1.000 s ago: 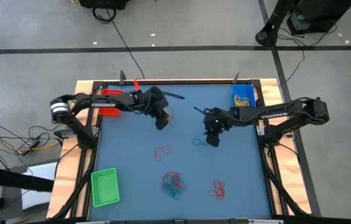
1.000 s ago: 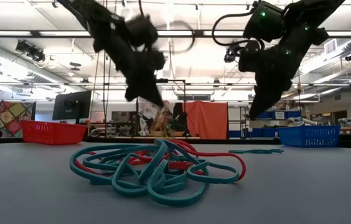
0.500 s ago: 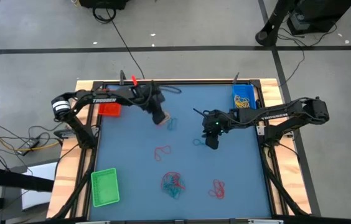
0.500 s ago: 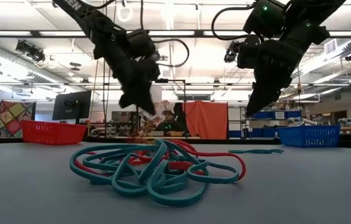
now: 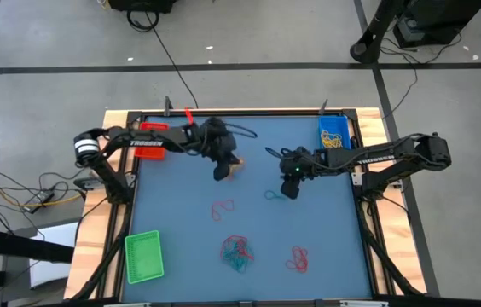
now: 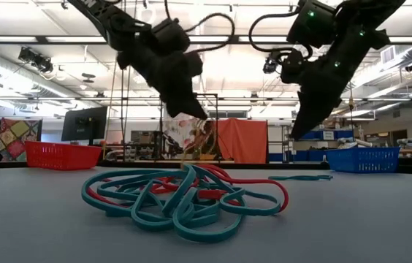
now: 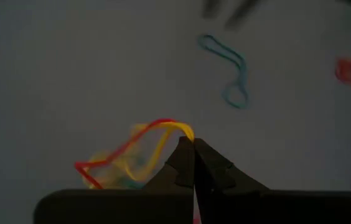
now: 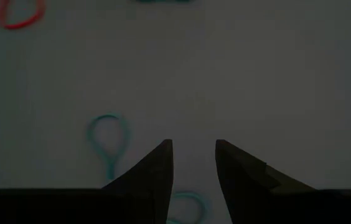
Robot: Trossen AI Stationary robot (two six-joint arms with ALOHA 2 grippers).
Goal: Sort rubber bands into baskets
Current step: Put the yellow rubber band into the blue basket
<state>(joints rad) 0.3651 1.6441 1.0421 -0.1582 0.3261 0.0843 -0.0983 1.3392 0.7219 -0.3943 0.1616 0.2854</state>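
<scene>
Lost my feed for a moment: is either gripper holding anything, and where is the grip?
The left gripper pinches a small bunch of red and yellow rubber bands at one end. The right gripper is open and empty.

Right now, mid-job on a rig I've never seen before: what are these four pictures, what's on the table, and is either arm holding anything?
These are two robot arms at a blue table, each ending in a two-finger gripper. One picture looks straight down, one looks level across the tabletop, and one comes from each arm's wrist.

The left gripper is shut on a small clump of yellow and red rubber bands, held above the table. The right gripper is open and empty, over a teal band.

Also lying there: a red-and-teal tangle, red bands, and three baskets: red, blue, green.
</scene>
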